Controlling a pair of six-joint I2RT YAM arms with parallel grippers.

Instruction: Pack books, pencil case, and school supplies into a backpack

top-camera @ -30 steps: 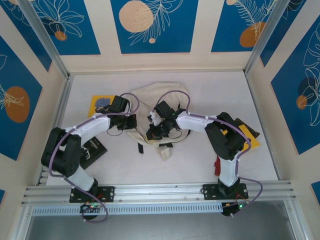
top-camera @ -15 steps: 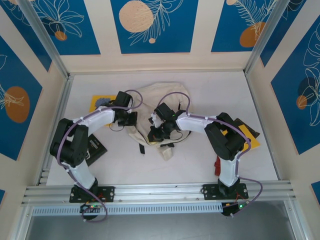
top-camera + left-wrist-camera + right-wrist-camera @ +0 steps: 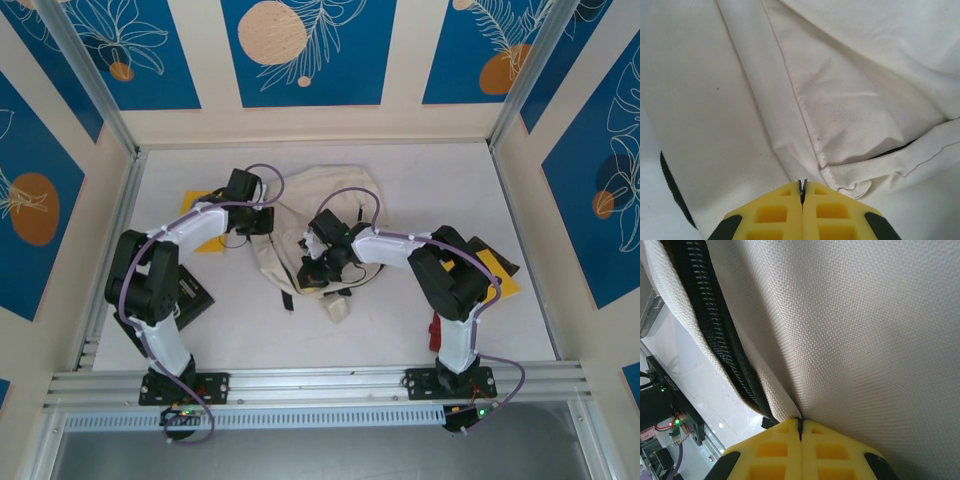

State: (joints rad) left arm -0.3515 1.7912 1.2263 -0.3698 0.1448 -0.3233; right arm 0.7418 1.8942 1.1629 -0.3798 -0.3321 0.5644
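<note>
The cream-white backpack (image 3: 325,195) lies crumpled mid-table. My left gripper (image 3: 263,220) is at its left edge, jaws shut, tips against a stitched seam of the backpack fabric (image 3: 805,125) with nothing clearly between them. My right gripper (image 3: 313,272) is at the backpack's lower middle, shut with a fold of the backpack fabric (image 3: 855,330) running into its tips, beside a dark strap (image 3: 715,320). A yellow book (image 3: 199,207) lies partly under the left arm and a black book (image 3: 190,298) nearer. Another yellow book (image 3: 503,278) and black book (image 3: 492,252) lie right.
A small red object (image 3: 436,331) lies by the right arm's base. Walls close the table at the back and both sides, and an aluminium rail (image 3: 320,380) runs along the near edge. A dark zipper line (image 3: 896,148) shows in the fabric ahead of the left gripper.
My left gripper has moved toward the back along the backpack's left edge. The right gripper has shifted slightly nearer and right, and the lower fabric has shifted with it.
</note>
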